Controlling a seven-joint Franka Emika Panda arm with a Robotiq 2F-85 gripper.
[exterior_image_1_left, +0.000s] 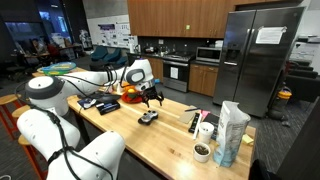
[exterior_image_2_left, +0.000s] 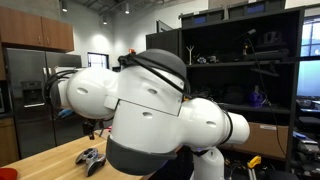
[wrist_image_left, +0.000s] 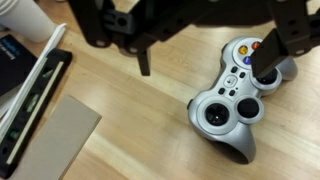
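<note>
Open claw (wrist_image_left: 205, 65) hangs over the gamepad (wrist_image_left: 232, 100) on the table (wrist_image_left: 140, 130).
Only the wrist view clearly shows its sticks and buttons; there its long axis runs diagonally, lower left to upper right.

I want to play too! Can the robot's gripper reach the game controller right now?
Probably yes. The gripper is open and hangs just above the game controller, and nothing lies on top of it or between them on the table.
</note>
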